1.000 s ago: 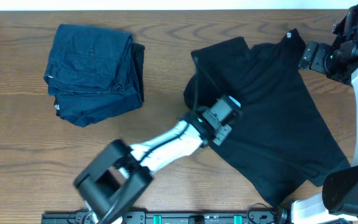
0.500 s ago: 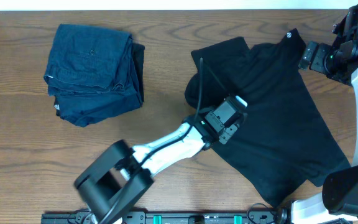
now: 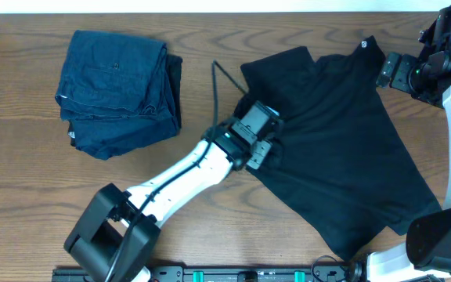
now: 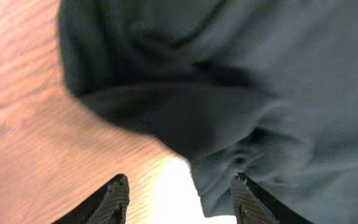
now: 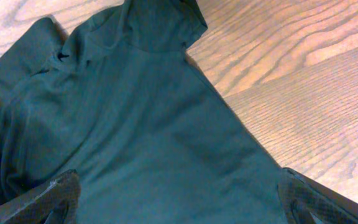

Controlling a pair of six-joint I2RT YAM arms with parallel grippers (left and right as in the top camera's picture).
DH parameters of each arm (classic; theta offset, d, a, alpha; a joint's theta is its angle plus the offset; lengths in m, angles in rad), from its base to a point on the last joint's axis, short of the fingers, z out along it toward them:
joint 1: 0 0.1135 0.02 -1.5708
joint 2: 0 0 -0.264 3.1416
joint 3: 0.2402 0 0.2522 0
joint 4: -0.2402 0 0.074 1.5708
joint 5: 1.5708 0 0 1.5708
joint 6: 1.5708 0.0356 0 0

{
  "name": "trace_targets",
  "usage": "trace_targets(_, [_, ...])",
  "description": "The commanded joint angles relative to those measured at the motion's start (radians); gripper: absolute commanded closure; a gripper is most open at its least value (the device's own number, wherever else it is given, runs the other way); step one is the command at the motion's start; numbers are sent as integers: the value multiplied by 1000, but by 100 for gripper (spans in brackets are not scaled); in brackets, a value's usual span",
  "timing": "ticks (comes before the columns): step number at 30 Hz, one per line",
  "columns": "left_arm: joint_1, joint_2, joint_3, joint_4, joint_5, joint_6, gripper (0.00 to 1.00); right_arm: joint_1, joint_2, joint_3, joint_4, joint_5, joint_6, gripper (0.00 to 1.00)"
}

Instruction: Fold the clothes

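Observation:
The clothes are a folded stack and one black T-shirt [image 3: 343, 149], lying spread and rumpled on the right half of the wooden table, with a small white tag [image 3: 362, 45] near its far edge. My left gripper [image 3: 263, 147] hovers at the shirt's left edge, over a bunched fold. In the left wrist view the left gripper [image 4: 180, 190] is open, with bare wood and the hem of the shirt [image 4: 229, 93] between its fingers, gripping nothing. My right gripper [image 3: 385, 72] stands at the shirt's far right corner. In the right wrist view the right gripper [image 5: 178, 186] is wide open above the flat shirt [image 5: 135, 124].
A folded stack of dark blue denim-like garments [image 3: 120, 90] sits at the far left. Bare wooden table [image 3: 210, 47] separates it from the shirt. The right arm's base [image 3: 437, 239] stands at the lower right by the shirt's hem.
My left gripper has opened wider and drawn back to the left, a few centimetres along the shirt's left edge. The right arm has not moved.

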Motion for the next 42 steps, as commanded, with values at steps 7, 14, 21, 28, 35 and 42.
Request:
trace_targets(7, [31,19,0,0,146,-40,57,3,0,1,-1,7,4,1])
trace_targets(14, [29,61,-7,-13,152,-92,76,3,0,1,-1,7,4,1])
trace_targets(21, [29,108,-7,14,160,-93,77,3,0,1,-1,7,4,1])
trace_targets(28, [29,116,-7,103,160,-97,77,3,0,1,-1,7,4,1])
trace_targets(35, [29,167,-7,236,159,-126,77,3,0,1,-1,7,4,1])
trace_targets(42, [29,286,-7,406,160,-133,77,3,0,1,-1,7,4,1])
